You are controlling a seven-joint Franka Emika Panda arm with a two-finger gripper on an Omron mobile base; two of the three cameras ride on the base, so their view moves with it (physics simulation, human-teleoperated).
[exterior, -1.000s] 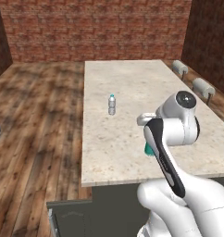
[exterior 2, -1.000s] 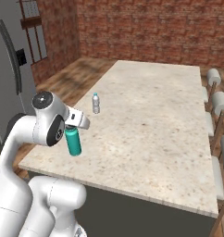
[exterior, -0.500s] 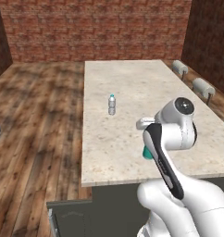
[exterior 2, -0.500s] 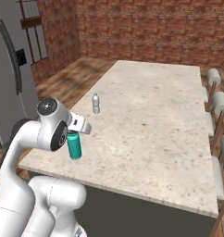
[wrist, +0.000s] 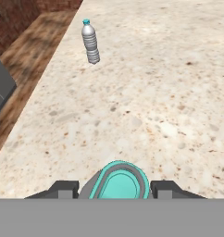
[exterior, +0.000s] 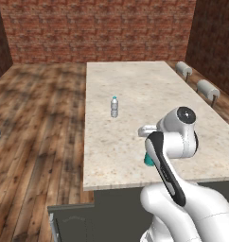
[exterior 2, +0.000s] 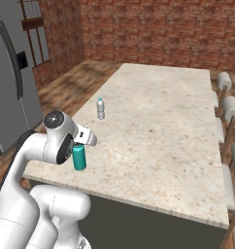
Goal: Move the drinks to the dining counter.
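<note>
Gripper (wrist: 115, 189) clamped on teal bottle (exterior 2: 79, 157), long axis upright over dining counter (exterior 2: 158, 126); water bottle (wrist: 90, 43) at eleven o'clock, upright.

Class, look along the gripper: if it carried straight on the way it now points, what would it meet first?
The gripper, shut on the teal bottle, points down at the beige speckled stone counter top. The bottle's base would likely meet it first.

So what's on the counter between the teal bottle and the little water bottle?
Nothing: in the hand view, only bare beige speckled stone counter lies between the teal bottle with grey cap and the small clear water bottle with blue cap.
</note>
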